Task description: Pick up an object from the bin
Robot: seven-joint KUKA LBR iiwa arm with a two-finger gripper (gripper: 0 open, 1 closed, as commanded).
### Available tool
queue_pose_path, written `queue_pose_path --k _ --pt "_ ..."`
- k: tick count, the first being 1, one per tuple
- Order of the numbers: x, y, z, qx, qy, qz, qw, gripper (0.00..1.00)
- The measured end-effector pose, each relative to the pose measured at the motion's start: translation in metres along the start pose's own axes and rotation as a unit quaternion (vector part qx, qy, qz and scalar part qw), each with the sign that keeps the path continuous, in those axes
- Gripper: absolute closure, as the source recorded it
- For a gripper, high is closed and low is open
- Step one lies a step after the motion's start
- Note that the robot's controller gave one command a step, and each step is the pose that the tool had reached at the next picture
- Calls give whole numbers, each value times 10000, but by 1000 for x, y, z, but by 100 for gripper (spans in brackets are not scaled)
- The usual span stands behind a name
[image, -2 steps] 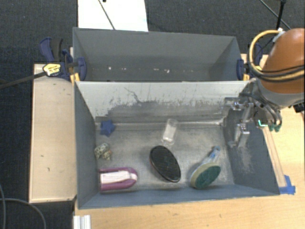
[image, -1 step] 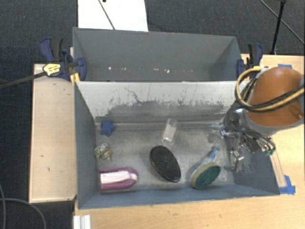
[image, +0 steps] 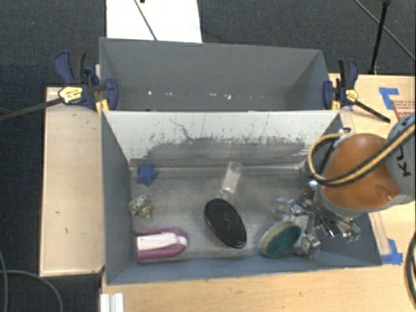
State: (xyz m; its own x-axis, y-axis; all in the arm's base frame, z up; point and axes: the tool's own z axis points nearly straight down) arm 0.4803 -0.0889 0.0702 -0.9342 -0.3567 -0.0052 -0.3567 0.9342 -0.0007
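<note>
My gripper [image: 309, 226] is low in the bin's front right corner, under the arm's orange cover. A round dark green disc with a pale rim [image: 280, 240] lies tilted right against its left side, touching the metal parts. Whether the disc sits inside the gripper I cannot tell. A black oval pad [image: 225, 223] lies on the floor a little further left. A small clear plastic tube [image: 230, 177] rests near the back wall, apart from the gripper.
Along the left side lie a purple and pink holder [image: 160, 244] at the front, a small crumpled speckled lump [image: 140, 206] and a small blue piece [image: 145, 173]. The bin's sloped walls close in around the gripper at the right and front.
</note>
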Motion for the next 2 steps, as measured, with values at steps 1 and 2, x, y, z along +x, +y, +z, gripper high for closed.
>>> queue_pose_path --k 1,2 --pt "0 0 -3 5 1 -32 10000 100" --pt "-33 -5 -178 24 -28 -100 9999 100"
